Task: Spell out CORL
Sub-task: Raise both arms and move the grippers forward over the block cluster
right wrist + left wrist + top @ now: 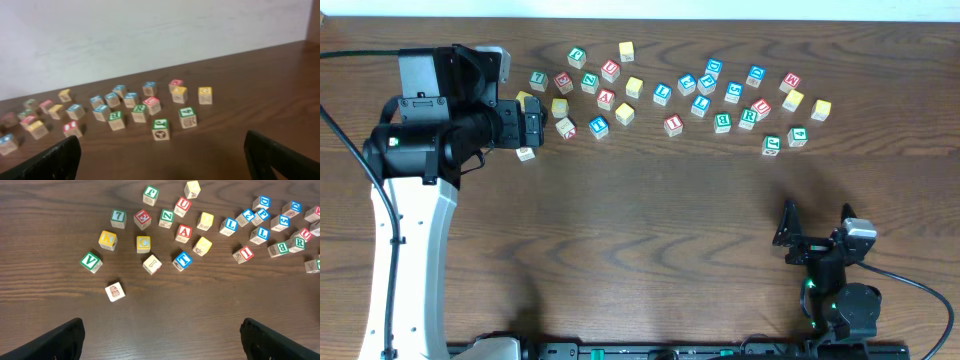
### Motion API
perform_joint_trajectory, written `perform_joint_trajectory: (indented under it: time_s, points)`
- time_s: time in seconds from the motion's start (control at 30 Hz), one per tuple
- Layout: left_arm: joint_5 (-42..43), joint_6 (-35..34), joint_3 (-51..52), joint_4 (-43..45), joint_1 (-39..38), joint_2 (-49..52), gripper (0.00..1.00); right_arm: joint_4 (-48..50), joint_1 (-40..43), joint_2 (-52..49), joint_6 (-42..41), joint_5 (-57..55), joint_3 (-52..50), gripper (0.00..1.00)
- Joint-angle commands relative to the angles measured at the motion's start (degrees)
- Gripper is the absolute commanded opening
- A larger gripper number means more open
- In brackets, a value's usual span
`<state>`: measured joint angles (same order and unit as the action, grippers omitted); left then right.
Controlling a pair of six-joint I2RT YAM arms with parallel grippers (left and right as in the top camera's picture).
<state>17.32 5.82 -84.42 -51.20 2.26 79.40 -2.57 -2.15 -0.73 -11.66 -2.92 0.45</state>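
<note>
I hold the left gripper wide over the table; the yellow C block lies ahead of it, probably my first pick. The right gripper is also wide.

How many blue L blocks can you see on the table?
2. Left L block mid-cluster; right L block just right of it. Others may be unreadable.

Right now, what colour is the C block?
The C block is yellow, clearest in the left wrist view.

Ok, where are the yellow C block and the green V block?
yellow C block (pixel 143 243), left wrist view, top face.
green V block (pixel 90 260), left wrist view, top face.
</note>
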Motion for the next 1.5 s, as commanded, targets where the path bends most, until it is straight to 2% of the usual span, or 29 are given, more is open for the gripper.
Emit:
perform_joint_trajectory:
  time_s: [0.0,0.23,0.43,0.8,0.9,1.47]
  points:
    - [0.6,-0.5,-1.6,-0.2,0.4,0.0,0.98,0.3,0.3,0.4,0.2,3.1,-0.1,0.99]
    - [0.6,-0.5,-1.6,-0.7,0.4,0.0,0.98,1.5,0.3,0.3,4.7,4.6,1.6,0.99]
    - [0.6,-0.5,-1.6,-0.7,0.4,0.0,0.98,1.6,0.3,-3.8,7.7,4.3,8.0,0.99]
    - [0.7,-0.5,-1.6,-0.6,0.4,0.0,0.98,-1.3,0.3,-27.6,7.6,5.7,30.3,0.99]
    - [0.7,-0.5,-1.6,-0.6,0.4,0.0,0.98,-7.0,0.3,-36.0,7.7,7.3,39.1,0.99]
    - [0.7,-0.5,-1.6,-0.6,0.4,0.0,0.98,-55.4,0.3,-82.1,10.3,11.0,92.2,0.99]
